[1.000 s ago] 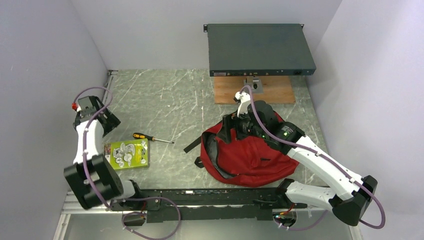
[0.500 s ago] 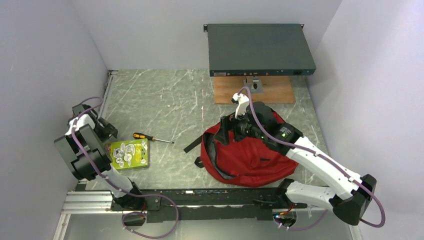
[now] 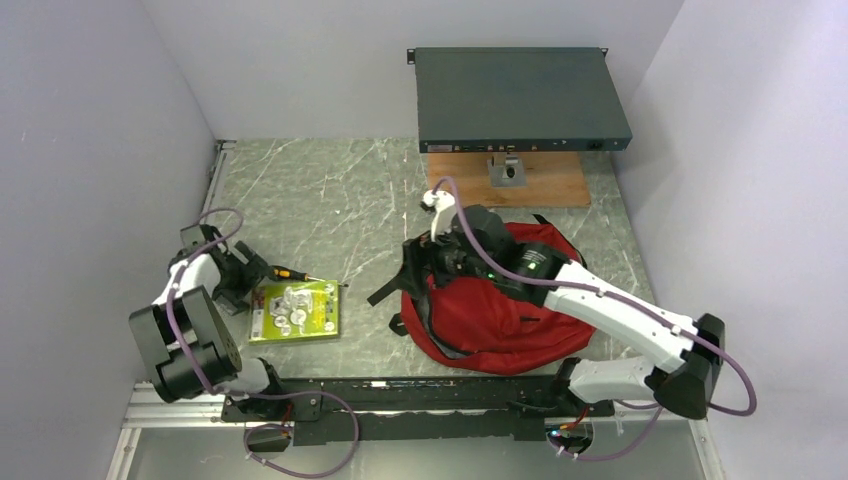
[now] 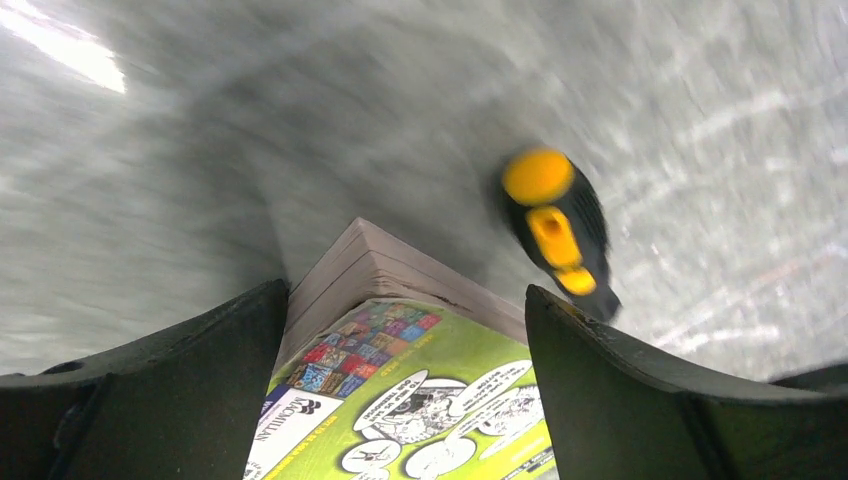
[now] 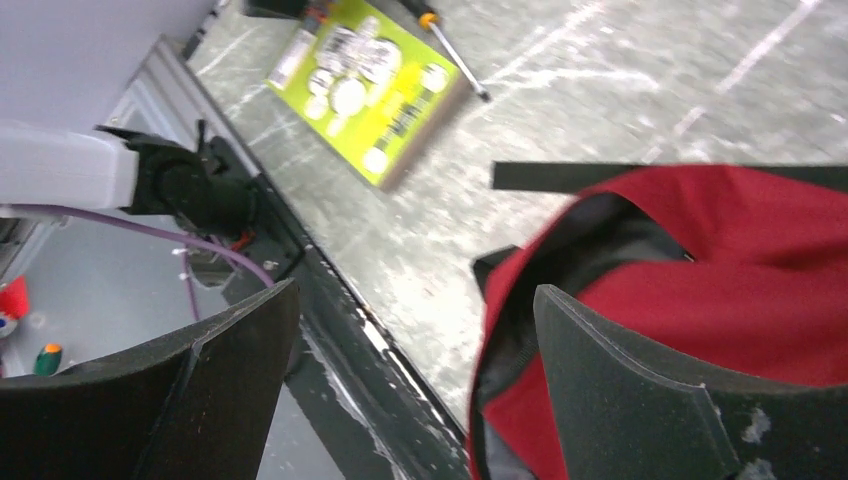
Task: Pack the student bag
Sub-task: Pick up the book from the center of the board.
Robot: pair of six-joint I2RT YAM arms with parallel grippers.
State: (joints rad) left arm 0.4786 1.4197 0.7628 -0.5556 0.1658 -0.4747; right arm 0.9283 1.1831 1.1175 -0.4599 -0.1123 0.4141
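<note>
My left gripper (image 3: 243, 277) stands wide open astride a corner of the thin green paperback book (image 3: 297, 310), perhaps touching it. My right gripper (image 3: 420, 262), equally wide and empty, hovers at the ten o'clock rim of the large dark red fabric backpack (image 3: 500, 320).
</note>
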